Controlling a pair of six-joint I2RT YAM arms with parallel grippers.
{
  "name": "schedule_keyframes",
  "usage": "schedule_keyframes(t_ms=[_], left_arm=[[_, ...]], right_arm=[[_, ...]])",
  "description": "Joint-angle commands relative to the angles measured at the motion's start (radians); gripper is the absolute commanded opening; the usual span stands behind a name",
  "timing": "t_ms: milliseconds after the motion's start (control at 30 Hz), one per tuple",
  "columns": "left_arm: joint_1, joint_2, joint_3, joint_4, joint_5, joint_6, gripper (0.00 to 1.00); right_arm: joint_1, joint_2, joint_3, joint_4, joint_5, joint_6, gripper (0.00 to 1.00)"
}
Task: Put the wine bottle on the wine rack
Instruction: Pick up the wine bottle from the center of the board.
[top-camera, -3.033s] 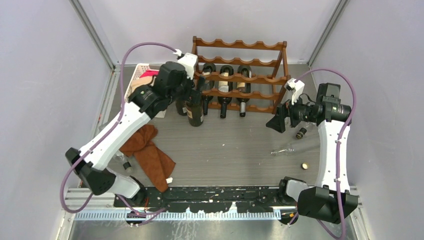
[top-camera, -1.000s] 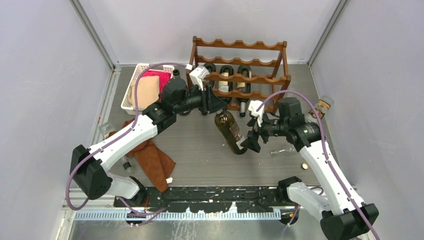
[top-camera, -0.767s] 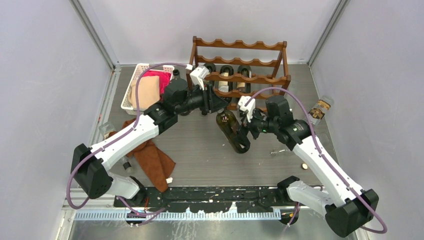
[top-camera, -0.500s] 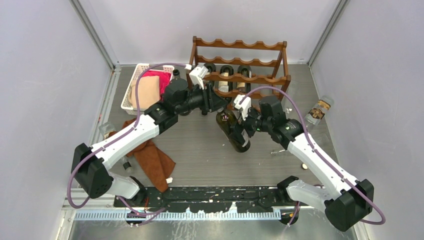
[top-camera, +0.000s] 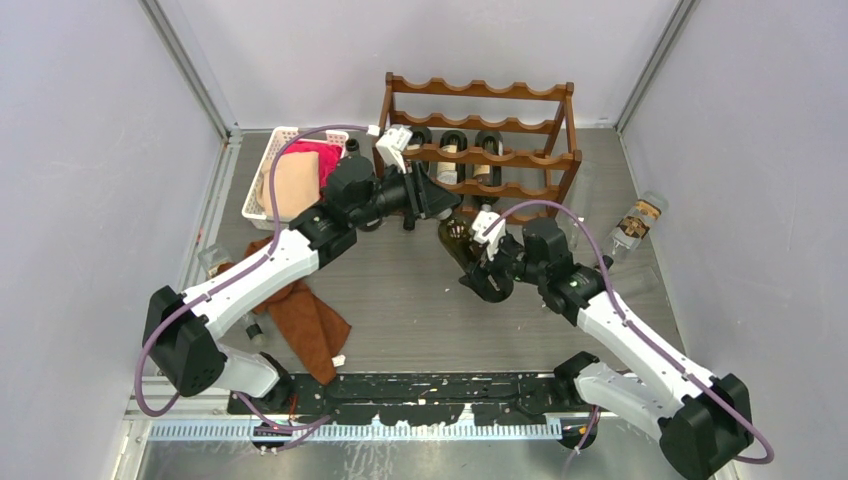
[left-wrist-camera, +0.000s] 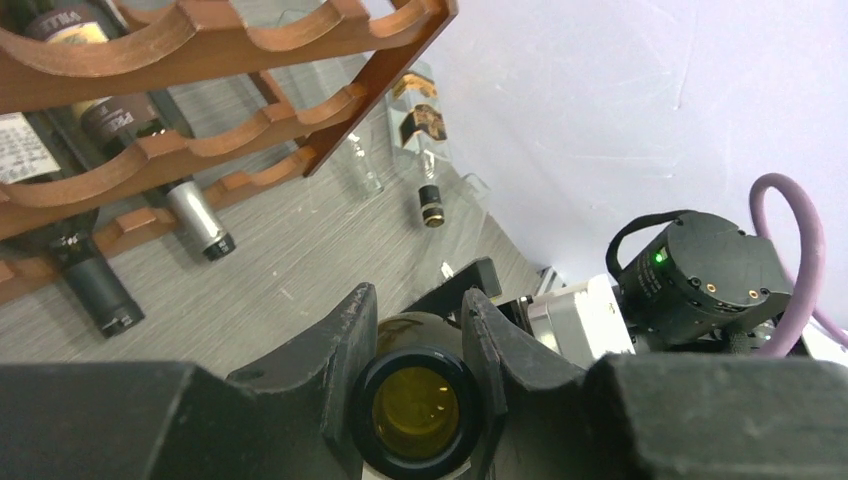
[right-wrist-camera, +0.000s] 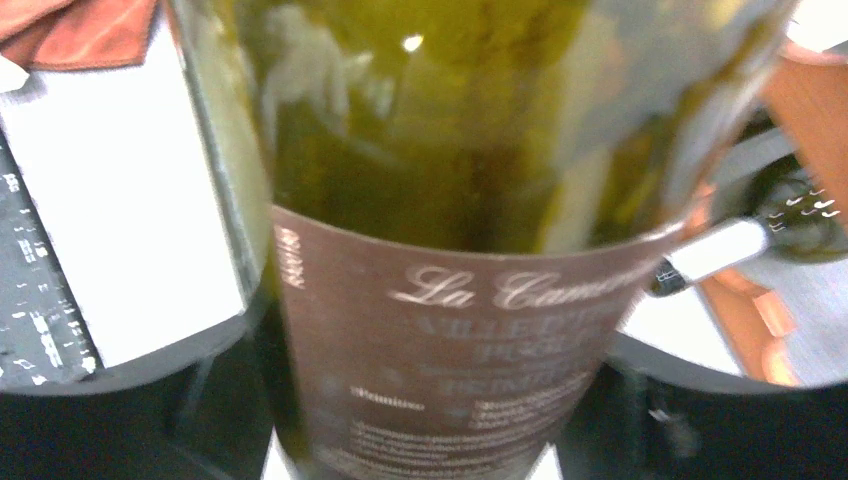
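Note:
The wine bottle (top-camera: 460, 248) is dark green with a brown label. It hangs tilted above the table in front of the wine rack (top-camera: 480, 155), its neck toward the rack. My left gripper (top-camera: 438, 205) is shut on the neck; in the left wrist view its fingers (left-wrist-camera: 350, 330) clamp just below the open mouth (left-wrist-camera: 415, 412). My right gripper (top-camera: 487, 275) holds the lower body. In the right wrist view the wine bottle (right-wrist-camera: 460, 300) fills the gap, and the right gripper (right-wrist-camera: 420, 395) has a dark finger pressed against each side. The wine rack (left-wrist-camera: 200, 150) shows at upper left in the left wrist view.
Three dark bottles (top-camera: 452, 150) lie in the rack's bottom tier. A white basket (top-camera: 262, 180) with cloths stands at back left. A brown cloth (top-camera: 300, 310) lies front left. A clear bottle (top-camera: 635, 220) rests by the right wall, and a small cap (top-camera: 608, 331) lies nearby.
My left gripper lifted the bottle off the table and tilted it. My right arm swung left from the rack's right side, and its fingers narrowed onto the bottle's body.

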Motion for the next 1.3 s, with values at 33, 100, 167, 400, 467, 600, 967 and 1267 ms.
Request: schedule_keyframes(t_ms=[33,100,167,400,467,600,967,1267], left_arm=[[-0.002,-0.031,0.001,0.211,0.020,-0.089,0.00],[0.001,-0.030,-0.013,0.218,0.022,-0.103,0.01],[0.008,-0.025,-0.021,0.223,0.044,-0.122,0.15],[0.062,-0.088,-0.048,0.131,0.182,-0.144,0.89],[0.112,-0.128,-0.051,0.050,0.253,-0.149,0.97],[0.254,-0.210,-0.051,-0.184,0.402,-0.115,0.98],[0.258,-0.187,-0.098,-0.420,0.649,0.050,1.00],[0.056,-0.108,-0.135,-0.412,0.648,0.092,0.98]], right_arm=[[0.002,-0.091,0.005,0.125,-0.016,-0.063,0.39],[0.002,-0.112,0.008,0.094,-0.026,-0.087,0.22],[0.002,-0.125,0.027,0.041,-0.026,-0.103,0.09],[0.000,-0.192,0.105,-0.242,-0.056,-0.313,0.01],[-0.003,-0.204,0.122,-0.314,-0.063,-0.379,0.01],[-0.031,-0.216,0.145,-0.440,-0.087,-0.519,0.01],[-0.042,-0.101,0.245,-0.647,-0.023,-1.044,0.01],[-0.051,0.042,0.356,-0.653,0.004,-1.210,0.01]])
